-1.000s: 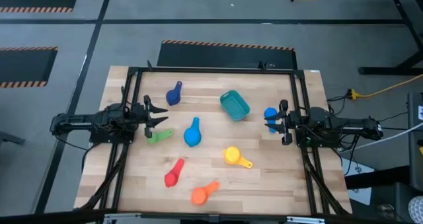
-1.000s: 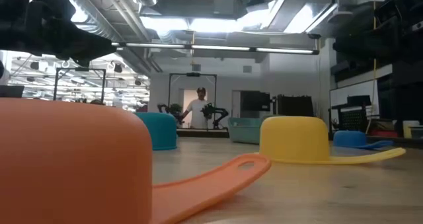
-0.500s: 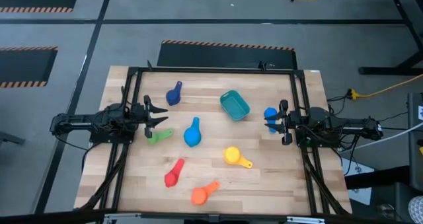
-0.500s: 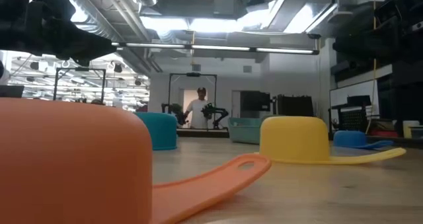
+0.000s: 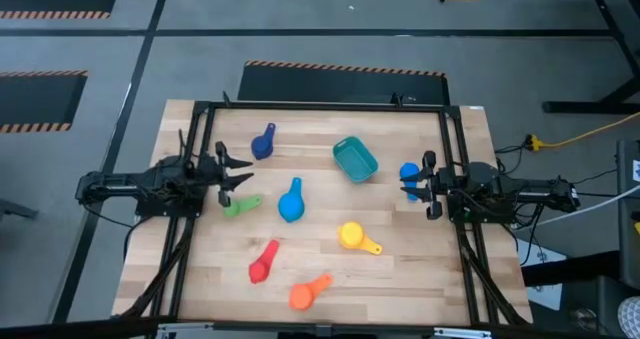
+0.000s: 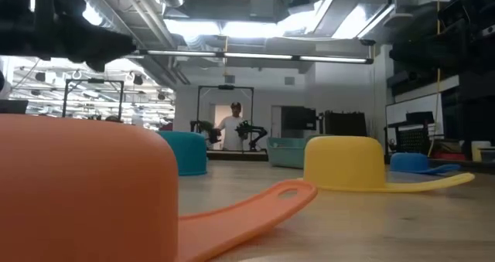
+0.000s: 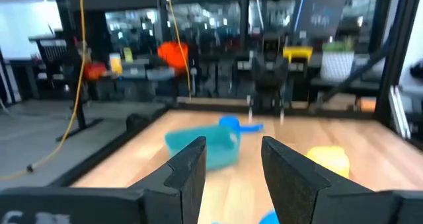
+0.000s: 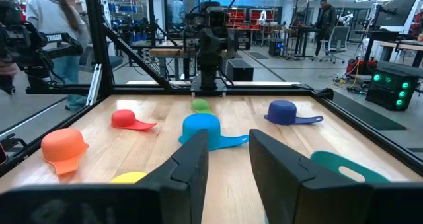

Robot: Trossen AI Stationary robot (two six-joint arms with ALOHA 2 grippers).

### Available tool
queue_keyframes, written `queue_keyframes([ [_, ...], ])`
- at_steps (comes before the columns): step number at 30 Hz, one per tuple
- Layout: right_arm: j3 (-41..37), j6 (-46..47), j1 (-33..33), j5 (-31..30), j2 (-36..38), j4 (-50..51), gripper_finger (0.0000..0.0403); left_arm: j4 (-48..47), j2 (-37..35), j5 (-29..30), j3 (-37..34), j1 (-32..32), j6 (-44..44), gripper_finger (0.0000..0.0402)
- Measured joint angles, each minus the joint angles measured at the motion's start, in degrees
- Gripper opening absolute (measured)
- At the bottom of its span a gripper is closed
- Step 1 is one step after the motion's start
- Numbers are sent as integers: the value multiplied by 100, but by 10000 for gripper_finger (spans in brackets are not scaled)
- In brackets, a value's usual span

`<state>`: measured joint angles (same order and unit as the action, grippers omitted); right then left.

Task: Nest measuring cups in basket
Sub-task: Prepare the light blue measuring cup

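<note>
Wooden tabletop (image 5: 400, 269), nothing nested yet.
Your small teal plastic basket (image 5: 355, 159) sits empty; the coloured plastic measuring cups (image 5: 291, 201) lie scattered around it, while left gripper (image 5: 240, 172) and right gripper (image 5: 408, 185) wait spread at opposite edges.

Bare wood runs along top edge of table (image 5: 330, 119) in high view, also lower left corner and strip w/ nothing on it btwn basket (image 5: 355, 158) and yellow cup (image 5: 352, 236). Mid-frame is crowded: light blue cup (image 5: 291, 203) sits centre, green cup (image 5: 238, 206) just beside left gripper (image 5: 245, 172), dark blue cup (image 5: 263, 141) above it. Right gripper (image 5: 408, 183), fingers apart, has a blue cup (image 5: 409, 171) well below its tips. Red cup (image 5: 263, 262) and orange cup (image 5: 308, 292) block lower centre.
</note>
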<state>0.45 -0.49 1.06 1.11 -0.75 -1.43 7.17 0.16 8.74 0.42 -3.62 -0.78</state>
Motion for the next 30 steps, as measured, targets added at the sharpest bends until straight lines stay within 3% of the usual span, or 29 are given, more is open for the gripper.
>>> queue_keyframes([
  [8,0,-20,0,-1,0,0,115,866,167,15,1,0,2,140],
  [18,0,-20,2,-1,0,0,115,1465,1112,15,53,-52,-36,140],
  [26,0,-20,0,-1,0,0,115,1648,2127,2,604,-693,-37,140],
  [30,0,-21,1,-1,0,0,115,1625,2724,-283,943,-1133,18,140],
])
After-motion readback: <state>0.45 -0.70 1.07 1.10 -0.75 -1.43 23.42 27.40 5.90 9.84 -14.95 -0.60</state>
